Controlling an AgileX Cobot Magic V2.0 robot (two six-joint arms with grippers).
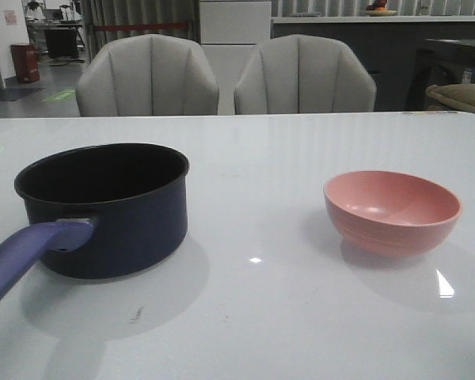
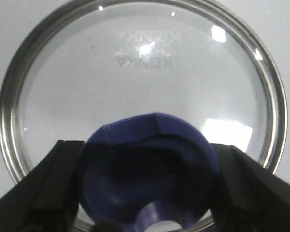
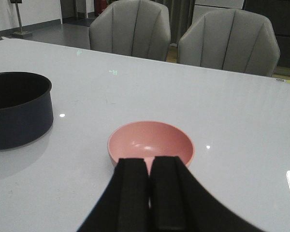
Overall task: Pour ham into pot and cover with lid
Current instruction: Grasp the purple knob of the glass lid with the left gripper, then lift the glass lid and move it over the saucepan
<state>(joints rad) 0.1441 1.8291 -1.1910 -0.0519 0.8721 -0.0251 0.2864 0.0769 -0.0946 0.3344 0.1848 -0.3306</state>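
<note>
The dark navy pot (image 1: 111, 210) stands on the left of the table, its purple-blue handle (image 1: 36, 249) pointing toward me; it also shows in the right wrist view (image 3: 17, 113). In the left wrist view the lid (image 2: 135, 72) lies flat on the white table. My left gripper (image 2: 149, 150) is shut on its blue knob (image 2: 150, 164), a finger pressed against each side. My right gripper (image 3: 150, 162) is shut with nothing in it, hovering short of the pink bowl (image 3: 150, 142). The bowl's inside looks bare. No ham shows in any view.
The pink bowl (image 1: 392, 210) sits on the right of the white table (image 1: 253, 317), well apart from the pot. Two grey chairs (image 1: 146, 75) (image 1: 305, 75) stand behind the far edge. Neither gripper shows in the front view.
</note>
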